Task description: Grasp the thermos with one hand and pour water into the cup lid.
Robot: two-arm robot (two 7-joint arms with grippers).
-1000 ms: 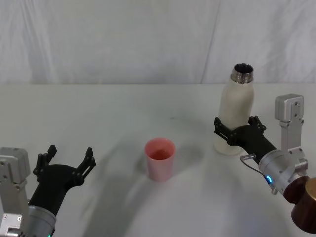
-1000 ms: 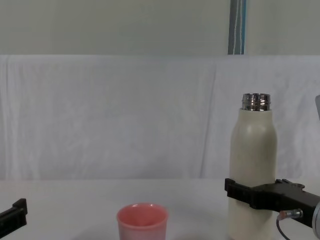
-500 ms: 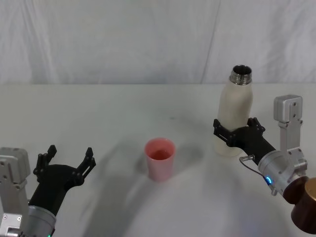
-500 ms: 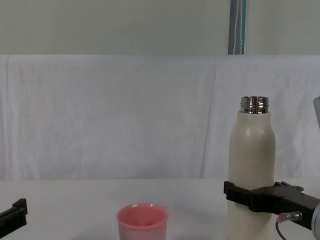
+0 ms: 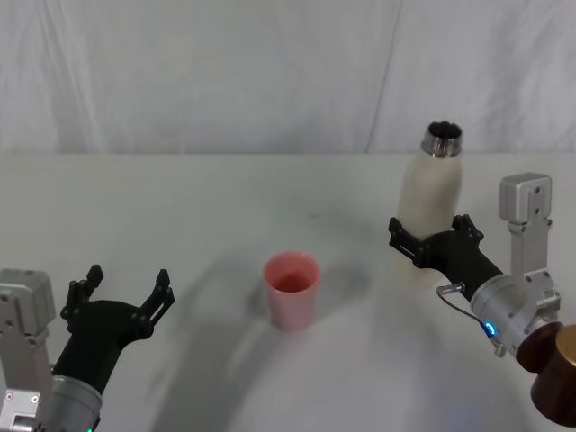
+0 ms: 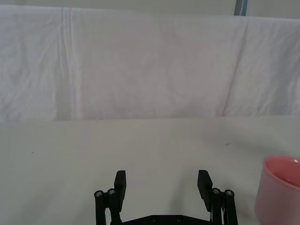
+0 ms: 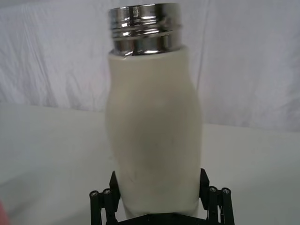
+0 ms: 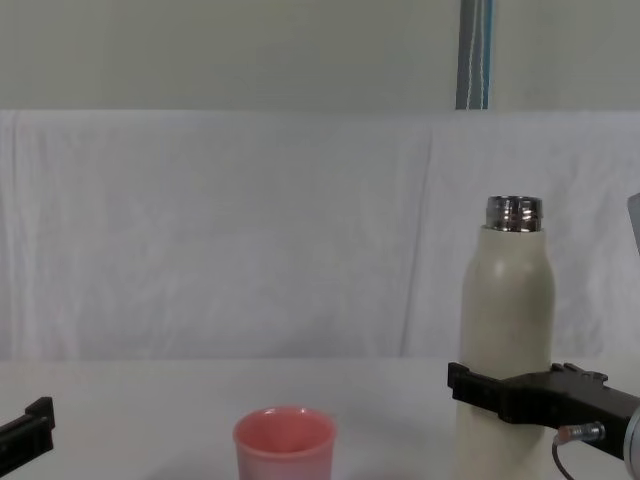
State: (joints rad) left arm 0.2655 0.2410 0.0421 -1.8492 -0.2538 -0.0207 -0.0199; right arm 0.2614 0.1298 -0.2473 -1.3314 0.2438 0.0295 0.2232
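Now your white-draped desk (image 5: 225,189) meets a white curtain (image 5: 225,72); right gripper (image 5: 430,241) jaws sit open around the upright thermos (image 5: 430,193); left gripper (image 5: 121,292) jaws gape empty near the cup lid (image 5: 292,288).

Head camera looks down at the counter (image 5: 225,198); chest camera looks level across it. Both share the thermos (image 5: 430,202) and cup lid (image 5: 292,288).

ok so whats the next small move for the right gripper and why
Probably back away from the tall cream-white thermos with the steel neck: the right gripper is open around its lower body and it stands upright, right of the small pink cup lid. The left gripper hangs open, idle.
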